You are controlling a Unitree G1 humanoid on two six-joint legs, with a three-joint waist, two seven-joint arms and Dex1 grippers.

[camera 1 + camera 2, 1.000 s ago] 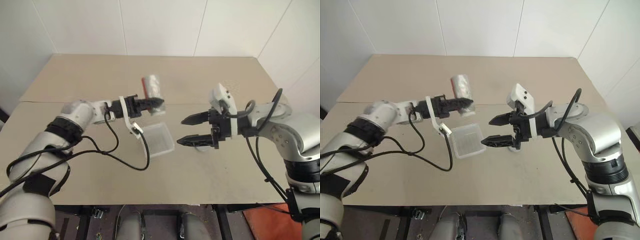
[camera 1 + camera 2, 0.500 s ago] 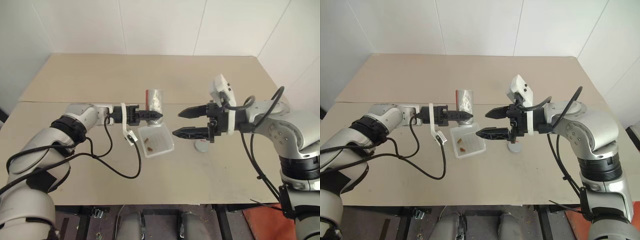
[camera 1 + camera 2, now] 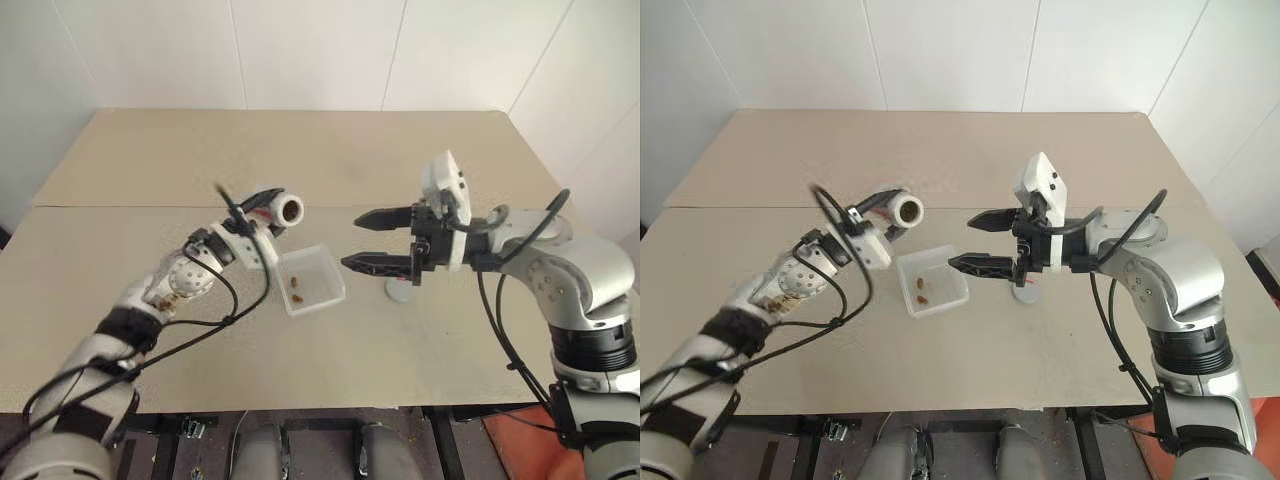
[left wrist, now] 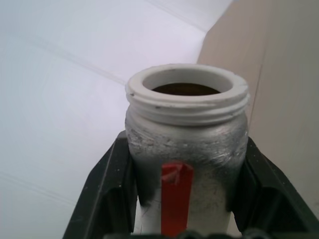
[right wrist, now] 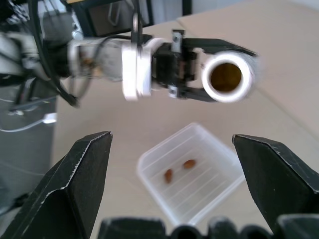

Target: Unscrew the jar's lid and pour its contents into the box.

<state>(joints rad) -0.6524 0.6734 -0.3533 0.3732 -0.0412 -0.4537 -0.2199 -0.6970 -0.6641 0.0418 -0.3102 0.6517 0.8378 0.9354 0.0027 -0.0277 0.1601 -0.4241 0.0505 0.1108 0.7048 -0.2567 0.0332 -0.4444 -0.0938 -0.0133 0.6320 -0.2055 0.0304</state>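
Since a second ago the left gripper (image 3: 272,212) has rolled the jar (image 3: 285,210) from tipped over the box (image 3: 312,280) to lying nearly level, its open mouth facing the right gripper (image 3: 352,241). Its fingers pinch the jar's sides, up beside the box, where brown contents (image 3: 297,292) now lie. With jaws spread wide and holding nothing, the right gripper hovers beside the box, above the lid (image 3: 400,291) on the table (image 3: 330,150).

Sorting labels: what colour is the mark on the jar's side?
Red, a small vertical strip on the jar, clearest in the left wrist view.
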